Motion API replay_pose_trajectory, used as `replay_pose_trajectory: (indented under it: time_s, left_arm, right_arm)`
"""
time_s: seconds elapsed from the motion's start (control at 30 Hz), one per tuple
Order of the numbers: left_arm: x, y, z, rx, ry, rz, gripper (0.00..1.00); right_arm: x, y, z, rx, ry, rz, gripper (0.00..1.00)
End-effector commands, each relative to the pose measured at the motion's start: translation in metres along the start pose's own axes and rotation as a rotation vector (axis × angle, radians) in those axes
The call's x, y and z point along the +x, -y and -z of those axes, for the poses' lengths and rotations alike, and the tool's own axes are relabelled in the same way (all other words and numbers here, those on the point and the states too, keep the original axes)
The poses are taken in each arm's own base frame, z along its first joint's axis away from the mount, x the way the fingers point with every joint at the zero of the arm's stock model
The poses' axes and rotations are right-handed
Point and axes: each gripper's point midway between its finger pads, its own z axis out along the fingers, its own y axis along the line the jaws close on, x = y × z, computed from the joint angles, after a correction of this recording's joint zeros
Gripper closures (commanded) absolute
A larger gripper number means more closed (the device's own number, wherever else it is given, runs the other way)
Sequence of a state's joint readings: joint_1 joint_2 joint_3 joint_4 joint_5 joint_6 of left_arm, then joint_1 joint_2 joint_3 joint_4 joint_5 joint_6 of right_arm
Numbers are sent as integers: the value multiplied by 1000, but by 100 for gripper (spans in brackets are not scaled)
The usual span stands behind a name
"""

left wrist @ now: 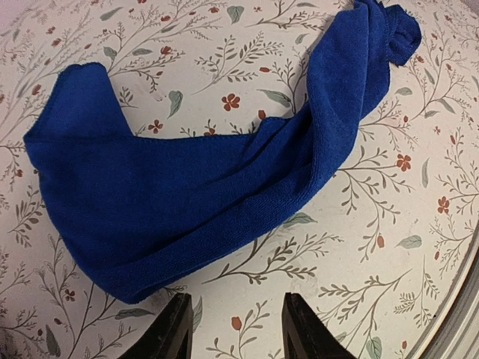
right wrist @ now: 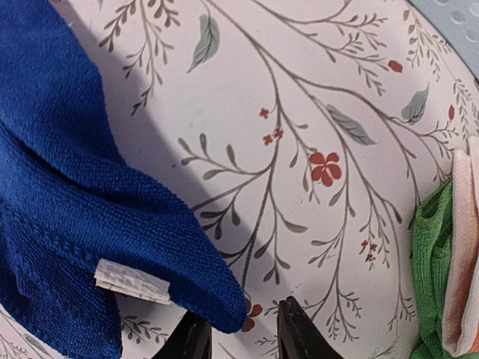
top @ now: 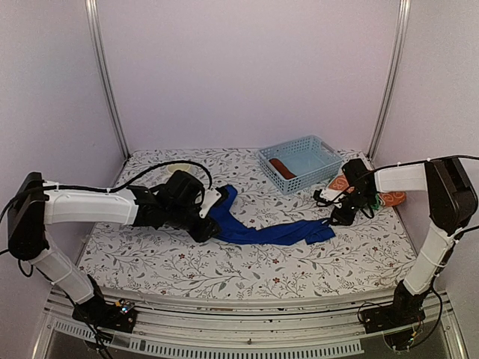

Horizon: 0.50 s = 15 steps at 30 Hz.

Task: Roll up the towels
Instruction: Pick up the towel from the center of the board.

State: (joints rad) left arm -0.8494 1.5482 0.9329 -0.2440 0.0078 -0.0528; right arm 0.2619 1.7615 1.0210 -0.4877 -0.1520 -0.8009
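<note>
The royal-blue towel [top: 273, 233] lies crumpled in a long strip across the table's middle. It fills the left wrist view [left wrist: 187, 187], and one corner with a white label shows in the right wrist view [right wrist: 82, 224]. My left gripper [top: 210, 226] is at the strip's left end, open and empty [left wrist: 233, 329], with the towel's edge just ahead of the fingertips. My right gripper [top: 338, 218] is at the strip's right end, open [right wrist: 241, 338], with the towel's corner lying over its left fingertip. A rust-brown towel [top: 283, 167] lies in the basket.
The pale blue lattice basket [top: 314, 149] stands at the back right. An orange white-patterned towel [top: 340, 184] and a green towel [top: 392, 199] lie by the right arm; the green one shows at the right edge of the right wrist view [right wrist: 438, 262]. White walls enclose the floral table.
</note>
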Motion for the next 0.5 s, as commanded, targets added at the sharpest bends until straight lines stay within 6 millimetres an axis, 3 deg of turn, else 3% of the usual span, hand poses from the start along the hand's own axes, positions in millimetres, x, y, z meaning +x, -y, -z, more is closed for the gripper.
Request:
replay_pose_trajectory:
  time_s: [0.0,0.2,0.47]
  left_arm:
    - [-5,3,5,-4,29,-9,58]
    - [-3,2,5,-10,25,-6,58]
    - [-3,2,7,-11,29,-1,57]
  right_arm:
    - [-23,10,2,2,72,-12,70]
    - [-32,5,7,-36,109,-9,72]
    - [-29,-3,-2,-79,96,-13,69]
